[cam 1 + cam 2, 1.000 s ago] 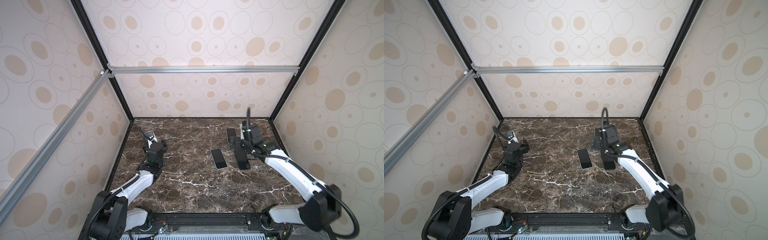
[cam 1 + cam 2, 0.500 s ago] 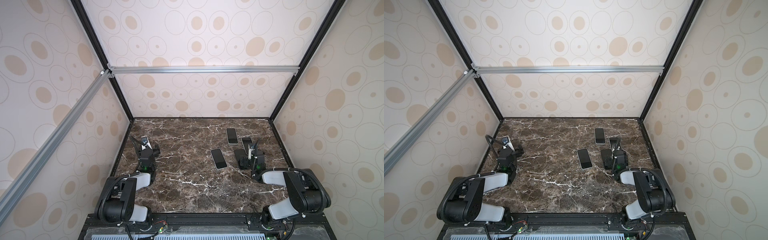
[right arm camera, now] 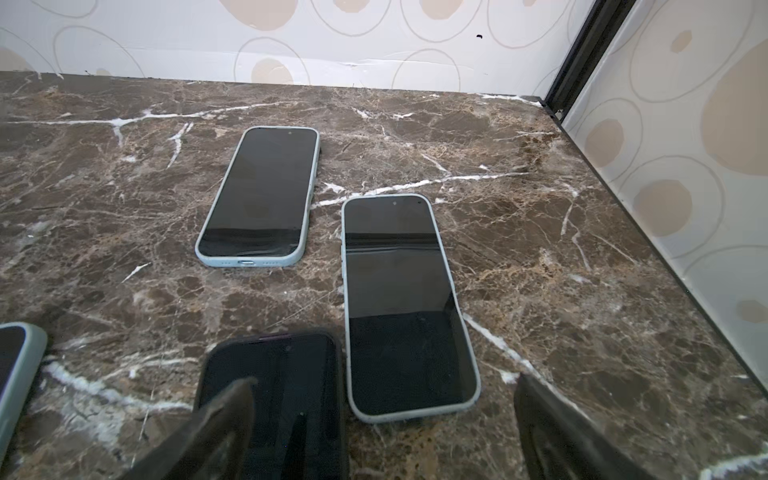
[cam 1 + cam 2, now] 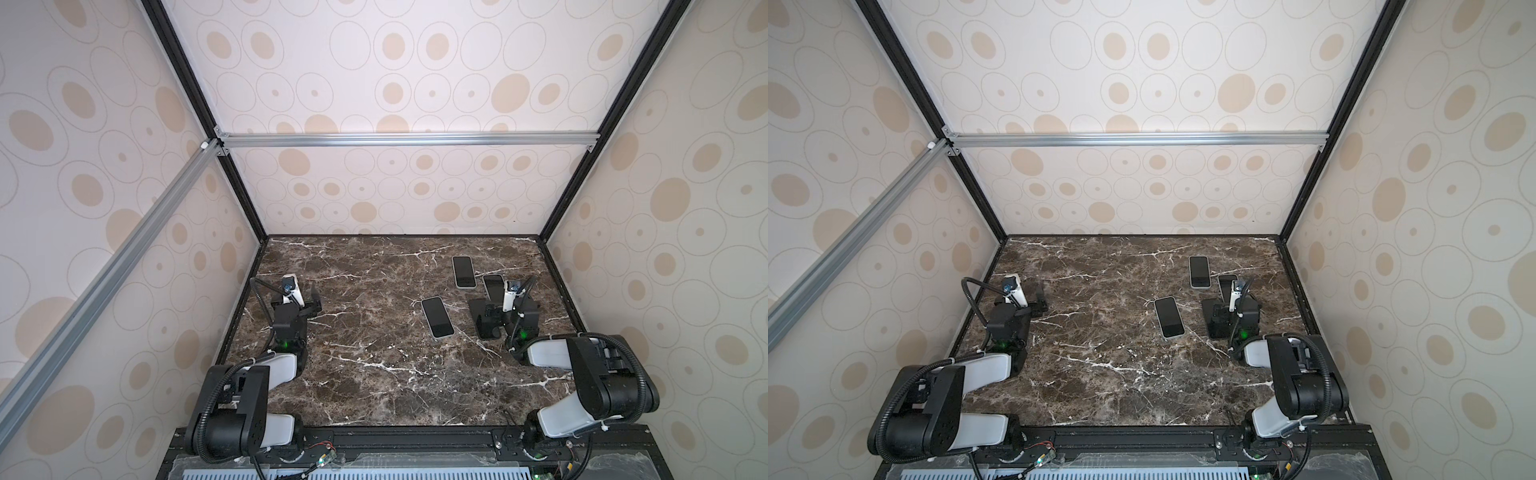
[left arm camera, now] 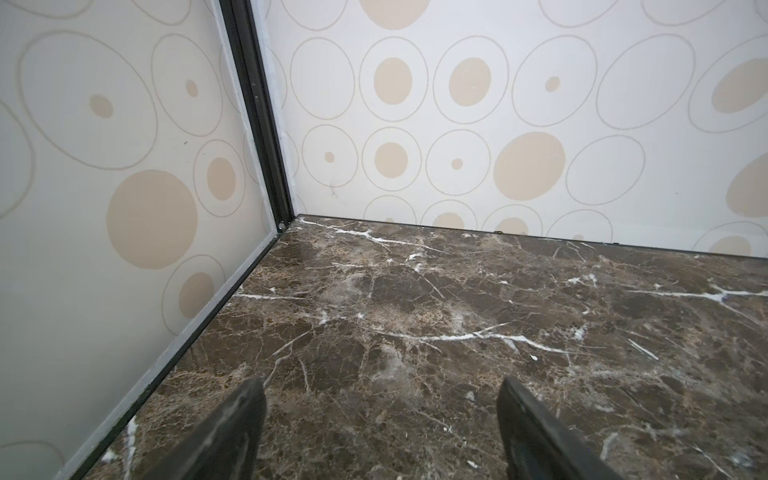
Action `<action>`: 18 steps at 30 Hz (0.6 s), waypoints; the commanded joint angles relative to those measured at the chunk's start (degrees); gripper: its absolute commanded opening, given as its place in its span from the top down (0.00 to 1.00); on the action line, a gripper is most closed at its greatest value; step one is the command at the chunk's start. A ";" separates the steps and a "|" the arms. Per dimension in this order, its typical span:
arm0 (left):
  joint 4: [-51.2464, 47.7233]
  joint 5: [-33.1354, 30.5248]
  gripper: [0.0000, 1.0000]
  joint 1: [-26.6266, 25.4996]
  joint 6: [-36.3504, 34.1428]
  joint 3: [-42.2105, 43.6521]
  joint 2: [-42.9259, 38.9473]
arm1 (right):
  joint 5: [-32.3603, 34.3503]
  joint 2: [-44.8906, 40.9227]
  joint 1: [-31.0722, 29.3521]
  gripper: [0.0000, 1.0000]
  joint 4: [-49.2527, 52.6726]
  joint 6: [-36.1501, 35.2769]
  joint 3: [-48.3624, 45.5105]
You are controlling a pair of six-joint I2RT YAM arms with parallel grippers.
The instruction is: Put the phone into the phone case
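The dark phone [image 4: 483, 323] lies flat on the marble table [image 4: 374, 374] in both top views, on the right side, just ahead of the right arm's wrist; its black surround looks like a case, though that cannot be settled. The right gripper [image 4: 495, 311] hangs low over its far end with the jaws spread. Three more phones in pale cases lie flat nearby: the rear pale phone [image 4: 463, 272] closest to the back wall, the right pale phone [image 4: 492, 284] partly hidden behind the right wrist camera, and the middle pale phone [image 4: 436, 318] apart to the left. The left gripper [image 4: 311, 303] sits by the left wall, well apart from every phone. In the left wrist view the left gripper [image 5: 380, 386] has its fingers [image 5: 232, 428] set wide with only bare table [image 5: 415, 311] between them, facing the corner of the enclosure. In the right wrist view the right gripper [image 3: 384, 384] stands wide and holds nothing: one finger crosses the dark phone [image 3: 274, 374], the other hangs over bare marble past the right pale phone [image 3: 405, 307], which lies just beside the dark one. The rear pale phone [image 3: 259, 195] lies beyond, and the middle pale phone [image 3: 14, 374] shows only at the frame's edge.
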State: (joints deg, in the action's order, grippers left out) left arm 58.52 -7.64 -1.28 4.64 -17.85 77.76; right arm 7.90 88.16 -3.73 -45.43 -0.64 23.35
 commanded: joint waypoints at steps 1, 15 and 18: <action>9.57 0.08 0.11 0.40 -4.74 0.79 0.74 | 0.19 0.03 0.26 0.01 -0.18 0.23 0.90; 3.71 1.54 0.07 2.15 -0.34 2.66 -1.56 | 0.24 0.10 0.21 0.01 -0.28 0.28 0.90; 13.00 4.47 0.08 2.06 -1.32 5.10 4.72 | 0.25 0.08 0.26 0.01 -0.27 0.26 0.90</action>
State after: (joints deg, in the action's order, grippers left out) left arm 66.59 -5.04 0.64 3.44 -15.00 78.02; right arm 7.90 88.16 -3.73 -45.43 -0.47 23.35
